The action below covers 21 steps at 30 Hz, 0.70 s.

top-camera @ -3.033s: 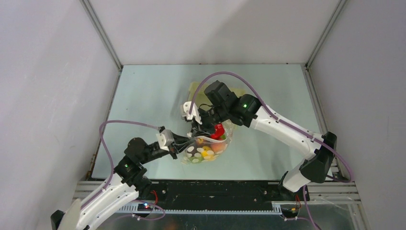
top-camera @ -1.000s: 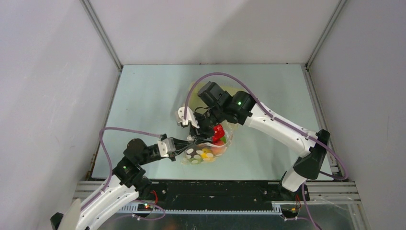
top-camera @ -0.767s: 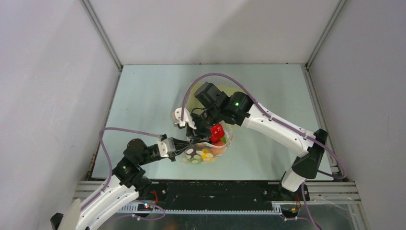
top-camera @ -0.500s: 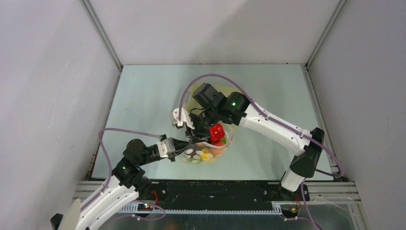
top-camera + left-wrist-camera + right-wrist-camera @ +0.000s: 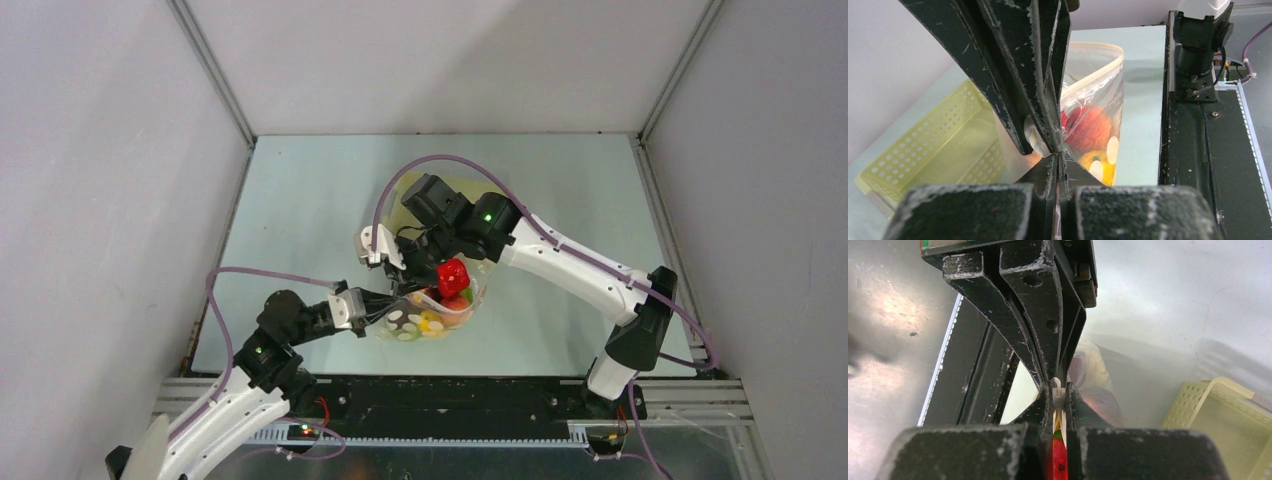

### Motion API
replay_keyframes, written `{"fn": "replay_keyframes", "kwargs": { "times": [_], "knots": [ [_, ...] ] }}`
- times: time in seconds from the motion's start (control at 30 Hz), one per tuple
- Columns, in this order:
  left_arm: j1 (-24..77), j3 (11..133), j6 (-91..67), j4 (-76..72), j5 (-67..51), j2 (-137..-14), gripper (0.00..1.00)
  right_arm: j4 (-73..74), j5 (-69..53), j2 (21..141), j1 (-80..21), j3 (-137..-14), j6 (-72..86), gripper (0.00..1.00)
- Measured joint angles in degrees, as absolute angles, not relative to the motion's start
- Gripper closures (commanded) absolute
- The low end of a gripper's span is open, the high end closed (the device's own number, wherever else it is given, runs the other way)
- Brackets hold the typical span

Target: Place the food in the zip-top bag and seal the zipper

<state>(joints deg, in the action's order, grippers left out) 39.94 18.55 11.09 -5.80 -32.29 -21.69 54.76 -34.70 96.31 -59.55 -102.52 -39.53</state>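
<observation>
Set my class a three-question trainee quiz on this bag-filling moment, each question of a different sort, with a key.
1. True or false: the left gripper is open and clear of the zip-top bag.
2. Multiple choice: the topmost food piece, at the bag's mouth, is A blue, B red, C grey.
3. Fill in: the right gripper is ___ on the bag's mouth edge.

Key: 1 false, it is shut on the bag's edge; 2 B; 3 shut.
</observation>
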Motion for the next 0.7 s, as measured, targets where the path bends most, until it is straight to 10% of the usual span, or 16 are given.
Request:
{"fn": "replay_keyframes", "kwargs": {
  "times": [0.7],
  "knots": [
    [39.9, 15.4, 2.3, -8.5, -26.6, -19.0, 1.0, 52.4, -31.6, 94.6, -58.9, -98.1, -37.8, 0.94]
  ]
}}
